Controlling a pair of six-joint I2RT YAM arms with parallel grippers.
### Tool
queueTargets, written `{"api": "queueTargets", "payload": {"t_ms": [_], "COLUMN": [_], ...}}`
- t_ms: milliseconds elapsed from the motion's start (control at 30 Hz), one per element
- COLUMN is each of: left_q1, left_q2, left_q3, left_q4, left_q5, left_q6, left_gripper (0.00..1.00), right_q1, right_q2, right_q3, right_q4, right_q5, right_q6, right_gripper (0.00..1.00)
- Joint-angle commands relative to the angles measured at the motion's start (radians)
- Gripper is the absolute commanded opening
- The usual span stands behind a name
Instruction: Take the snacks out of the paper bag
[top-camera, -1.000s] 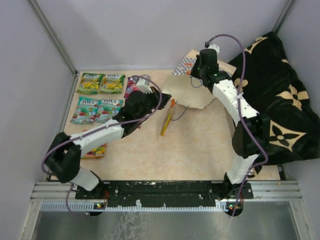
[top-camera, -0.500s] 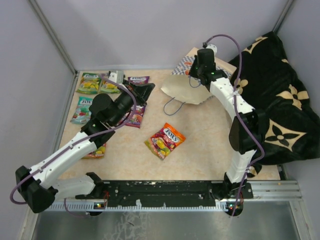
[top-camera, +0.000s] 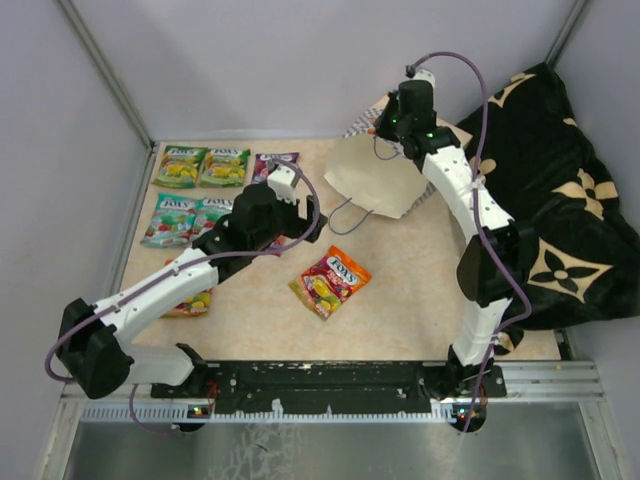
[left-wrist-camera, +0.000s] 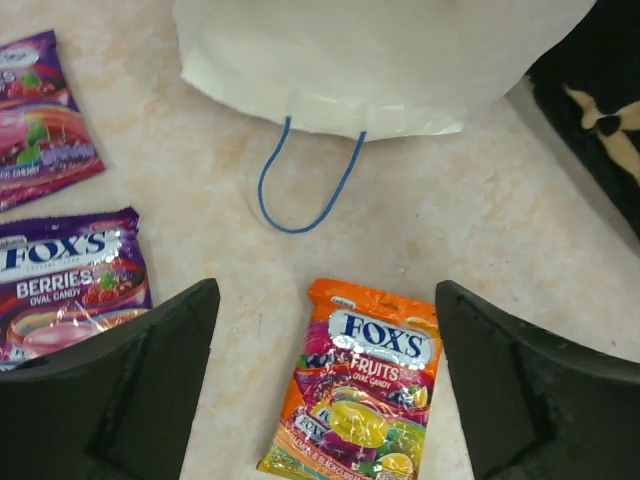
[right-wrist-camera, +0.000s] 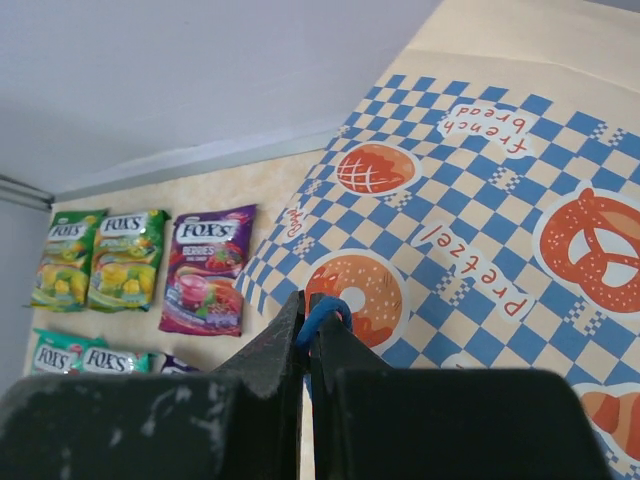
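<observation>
1. The right gripper (right-wrist-camera: 310, 308), bottom centre of its wrist view, has its jaws pinched almost flat together on a blue cord handle (right-wrist-camera: 322, 311) of the paper bag (right-wrist-camera: 470, 230). My read is that the grip lifts one end so the mouth tips down and the contents can slide out.
2. In the top view the bag hangs tilted at upper centre, plain cream side toward the camera. Its second handle (left-wrist-camera: 300, 190) dangles as a loose loop onto the surface (left-wrist-camera: 500, 230).
3. The left gripper (left-wrist-camera: 325, 330) is wide open and empty. It hovers up and to the left of the orange-red pouch (left-wrist-camera: 360, 400), which lies flat at lower centre, just below the bag's mouth.
4. That open grip looks set up for a pick, probably to carry it over to the rest.
5. Toward the upper left of the top view lie the purple pouches (left-wrist-camera: 65, 280), the green-yellow pair (right-wrist-camera: 95, 255) and the teal ones (top-camera: 190, 218), laid out in tidy rows like a sorting spot.
6. I cannot tell whether the bag holds more.
</observation>
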Motion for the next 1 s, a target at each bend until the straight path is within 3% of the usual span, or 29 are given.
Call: {"api": "queueTargets", "payload": {"t_ms": [0,233,533,967], "left_q1": [0.004,0.044,0.191,0.245], "left_q2": [-0.025,-0.042,-0.135,-0.066], "left_q3": [-0.026,-0.003,-0.034,-0.044], "left_q4": [0.015,-0.014,-0.021,-0.002], "left_q5": [-0.085,-0.153,-0.026,0.03], "left_q6": [0.081,0.119,0.082,0.072], "left_gripper": [1.0,1.0,1.0,1.0], "right_q1": [0.031,0.044,-0.051,-0.279], "right_q2": [-0.081,-0.135,0.082,0.156], "right_q3": [0.052,0.136,0.533,0.34], "right_q4": [0.011,-0.018,-0.207,-0.132], "right_q5": [-0.068,0.024,0.054,0.002], "right_q6": [-0.002,-0.075,-0.119,0.045], "right_gripper": [0.0,0.0,0.0,0.0]}}
